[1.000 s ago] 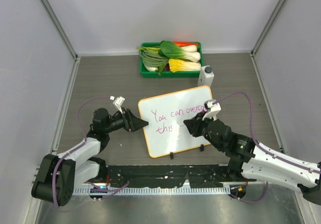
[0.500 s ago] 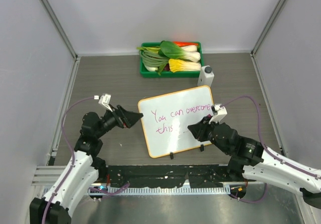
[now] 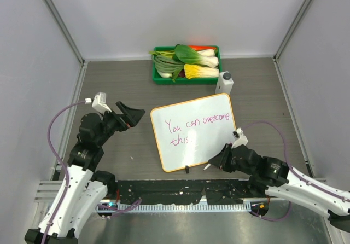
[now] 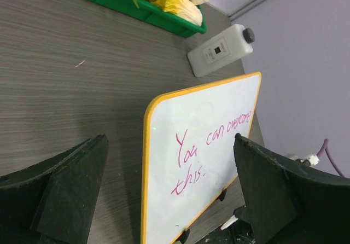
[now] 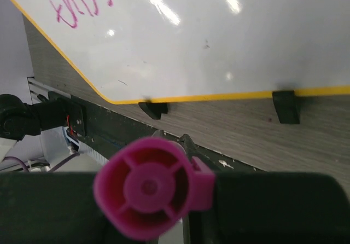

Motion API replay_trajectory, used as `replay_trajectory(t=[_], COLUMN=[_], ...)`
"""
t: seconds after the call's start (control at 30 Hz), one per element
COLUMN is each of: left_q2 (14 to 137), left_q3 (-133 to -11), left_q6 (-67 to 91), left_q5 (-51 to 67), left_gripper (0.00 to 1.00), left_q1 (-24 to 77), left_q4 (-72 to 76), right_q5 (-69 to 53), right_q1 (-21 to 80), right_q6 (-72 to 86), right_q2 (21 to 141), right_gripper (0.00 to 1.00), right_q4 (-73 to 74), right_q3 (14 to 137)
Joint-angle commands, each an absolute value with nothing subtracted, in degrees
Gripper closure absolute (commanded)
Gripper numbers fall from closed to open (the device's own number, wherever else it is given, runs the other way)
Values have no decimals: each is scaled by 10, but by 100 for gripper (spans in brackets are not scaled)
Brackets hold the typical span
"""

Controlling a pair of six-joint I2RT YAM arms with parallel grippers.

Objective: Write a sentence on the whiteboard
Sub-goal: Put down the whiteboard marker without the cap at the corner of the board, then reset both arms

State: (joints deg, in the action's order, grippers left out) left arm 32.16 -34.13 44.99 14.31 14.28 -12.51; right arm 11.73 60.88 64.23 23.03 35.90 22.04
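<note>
The whiteboard (image 3: 191, 145), white with a thin orange rim, stands propped at a tilt in the middle of the table. The sentence (image 3: 194, 125) on it reads "You can overcome this." in pink. My left gripper (image 3: 133, 114) is open and empty, raised just left of the board's left edge; in the left wrist view the board (image 4: 219, 189) and the sentence (image 4: 210, 143) show between its fingers (image 4: 71, 189). My right gripper (image 3: 216, 160) sits at the board's near edge, shut on a pink marker (image 5: 147, 186). The right wrist view shows the board's near rim (image 5: 229, 97) and the word "this" (image 5: 76, 6).
A green tray (image 3: 158, 80) of leafy vegetables stands at the back. A small white bottle (image 3: 225, 82) with a dark cap stands by the board's far right corner. Two black clips (image 3: 186, 169) hold the board's near edge. A black rail (image 3: 180, 192) runs along the table front.
My left gripper has drawn back left and up, away from the board's edge. My right gripper has moved off the writing toward the board's near edge, still holding the marker.
</note>
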Motion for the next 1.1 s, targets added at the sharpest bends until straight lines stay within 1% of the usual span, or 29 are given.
replay_trajectory(t=[0.0,0.07,0.13,0.17,0.2,0.23,0.27,0.3,0.33,0.37,0.43,0.6,0.8,0.9,1.03,1.07], left_q2=[358,369,374,376,376,376,374,374,374,374,374,390,437,460,486,490], left_q3=[-386,-399,-407,-409,-410,-410,-410,-410,-410,-409,-409,-416,-434,-450,-470,-473], left_q6=[449,447,448,449,449,451,453,454,454,454,458,459,443,432,414,410], left_q5=[106,98,94,91,90,86,82,77,76,73,68,62,54,32,5,-16], left_gripper=[0,1,0,0,0,0,0,0,0,0,1,1,0,0,0,0], left_q1=[144,144,145,144,145,145,144,144,144,144,145,144,145,145,145,144], left_q4=[-177,-189,-199,-204,-207,-209,-214,-216,-218,-219,-223,-234,-271,-304,-337,-343], right_q5=[70,72,75,77,82,84,91,102,105,114,126,162,192,242,313,336], right_q1=[606,606,606,606,606,606,606,606,606,606,606,606,606,606,606,606], right_q6=[760,780,799,812,816,822,824,822,821,815,803,749,626,565,470,444], right_q2=[169,133,100,91,71,63,51,46,46,49,64,121,233,307,370,382], right_gripper=[98,94,87,79,74,64,58,45,40,31,24,21,20,20,18,15], right_q4=[436,471,498,517,521,527,528,532,533,533,533,506,402,387,380,378], right_q3=[192,180,167,165,163,163,164,167,172,176,188,234,284,324,409,419])
